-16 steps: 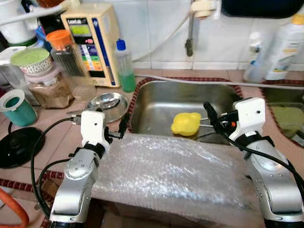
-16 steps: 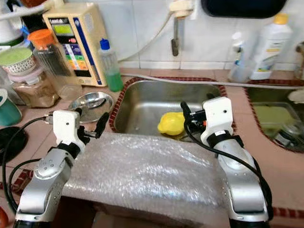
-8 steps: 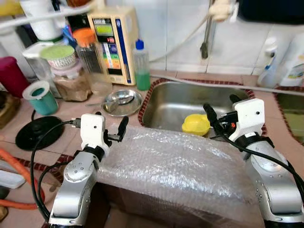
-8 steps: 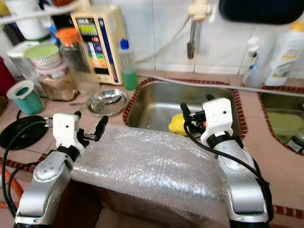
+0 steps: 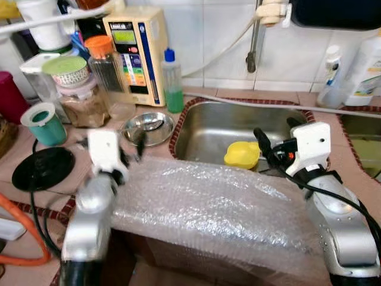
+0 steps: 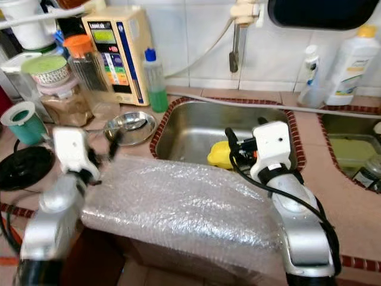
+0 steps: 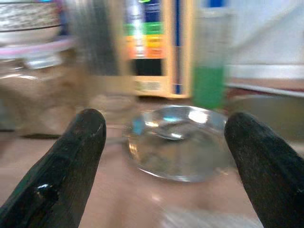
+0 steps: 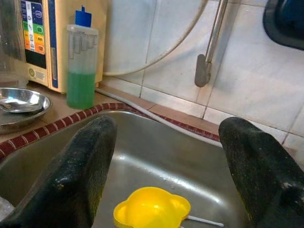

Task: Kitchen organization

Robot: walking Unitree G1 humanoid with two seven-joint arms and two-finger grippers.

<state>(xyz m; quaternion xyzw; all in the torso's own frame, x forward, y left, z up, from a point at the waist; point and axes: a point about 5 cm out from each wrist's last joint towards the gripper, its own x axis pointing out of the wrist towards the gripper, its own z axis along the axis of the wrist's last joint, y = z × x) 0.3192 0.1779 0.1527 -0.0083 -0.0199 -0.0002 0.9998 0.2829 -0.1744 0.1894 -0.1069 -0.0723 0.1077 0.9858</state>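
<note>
The left gripper [image 7: 164, 156] has swung toward the steel dish [image 7: 183, 140] (blurred), jaws wide, empty; right gripper [image 8: 166, 166], equally open, hovers over the yellow bowl [image 8: 152, 207].

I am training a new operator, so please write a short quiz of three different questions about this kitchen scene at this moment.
1. True or false: the yellow bowl lies inside the steel sink.
2. Which object stands between the left gripper's fingers in its wrist view? A) the steel dish B) a red mug C) a sponge
3. Fill in: the bottle beside the sink holds ____ liquid.

Key:
1. True. The right gripper hangs open above it.
2. A. The dish sits on the counter, with the open fingers apart on either side.
3. Green.
</note>
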